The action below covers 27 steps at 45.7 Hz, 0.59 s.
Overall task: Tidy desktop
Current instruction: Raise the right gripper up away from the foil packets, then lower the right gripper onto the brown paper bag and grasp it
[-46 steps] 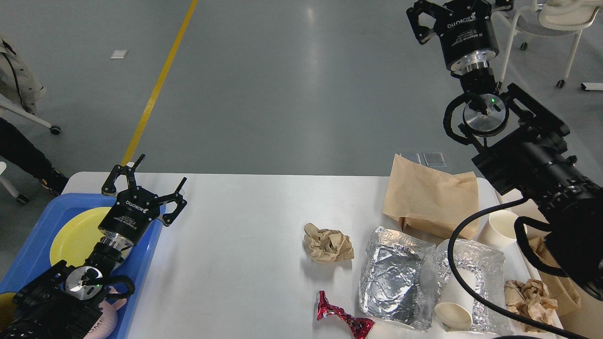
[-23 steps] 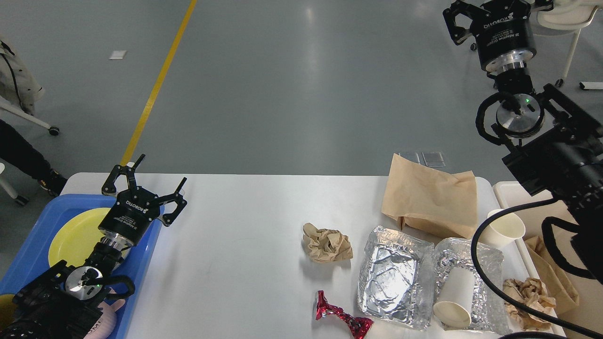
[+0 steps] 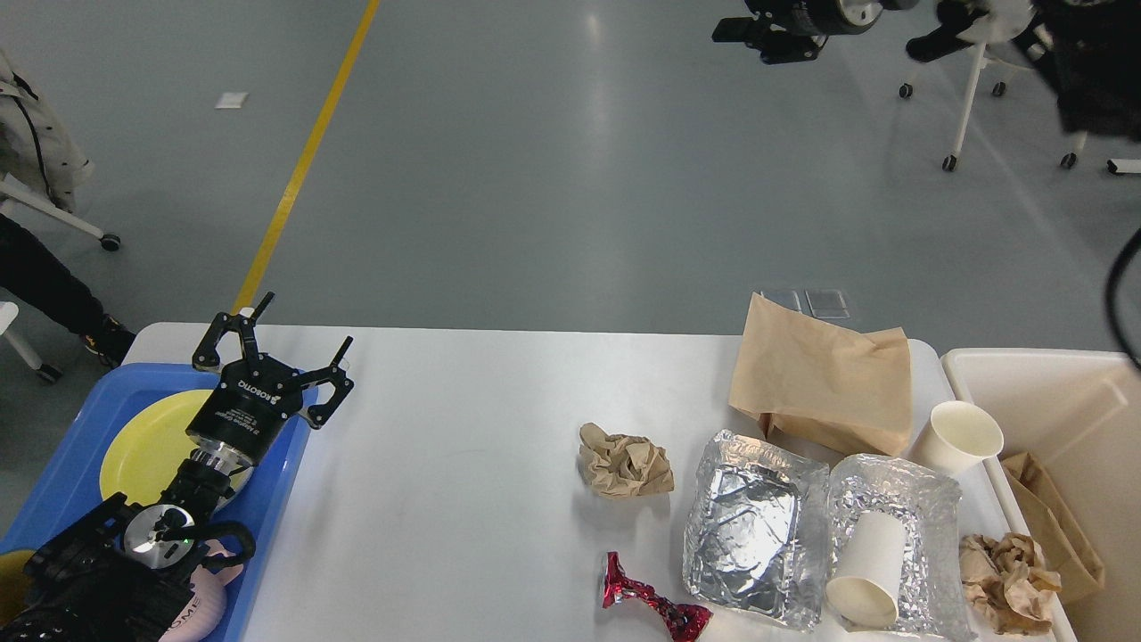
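The white desktop holds litter on its right half: a crumpled brown paper ball, a red foil wrapper, two foil trays, a paper cup lying in the right tray, an upright paper cup, a brown paper bag and crumpled brown paper. My left gripper is open and empty over the table's left end, beside the blue tray. My right gripper is high at the top edge, dark and cut off.
The blue tray holds a yellow plate and a pink item under my left arm. A cream bin stands at the table's right end with a brown bag inside. Chairs and a person's leg stand on the floor beyond.
My right arm has swung up and away from above the table's right end to the top edge, uncovering the cream bin. The left arm has not moved.
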{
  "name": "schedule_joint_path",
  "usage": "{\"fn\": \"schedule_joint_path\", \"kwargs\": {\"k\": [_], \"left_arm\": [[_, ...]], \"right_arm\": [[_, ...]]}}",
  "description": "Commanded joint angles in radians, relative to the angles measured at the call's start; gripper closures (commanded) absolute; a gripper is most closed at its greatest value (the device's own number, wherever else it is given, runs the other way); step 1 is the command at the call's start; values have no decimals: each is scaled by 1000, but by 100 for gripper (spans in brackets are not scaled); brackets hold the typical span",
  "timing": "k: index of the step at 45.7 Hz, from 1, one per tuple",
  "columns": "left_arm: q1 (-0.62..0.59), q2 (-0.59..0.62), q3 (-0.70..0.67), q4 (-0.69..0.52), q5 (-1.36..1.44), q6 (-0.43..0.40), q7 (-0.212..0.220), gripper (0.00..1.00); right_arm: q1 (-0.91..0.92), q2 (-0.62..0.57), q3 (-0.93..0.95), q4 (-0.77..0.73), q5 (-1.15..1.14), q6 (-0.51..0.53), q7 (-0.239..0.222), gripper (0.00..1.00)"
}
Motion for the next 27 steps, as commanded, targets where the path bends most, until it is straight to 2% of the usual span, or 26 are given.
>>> {"fn": "schedule_joint_path", "kwargs": {"k": [1,5,9,13,20,27], "left_arm": [[0,0,-1,0,0,0,2,1],[0,0,-1,0,0,0,2,1],[2,0,-1,0,1,0,2,1],[0,0,-1,0,0,0,0,1],[0,0,-1,0,0,0,0,1],[0,0,-1,2,0,0,0,1]], "right_arm": [[298,24,-449,305,-4,140,7,0],[470,37,-584,616,-4,163,9,0],[564,68,-647,911,-4,180,9,0],[613,77,-677,1114,13,188,10,0],[642,86,-785,1148,88,226,13,0],[643,90,-781,1145,106,215,10,0]]}}
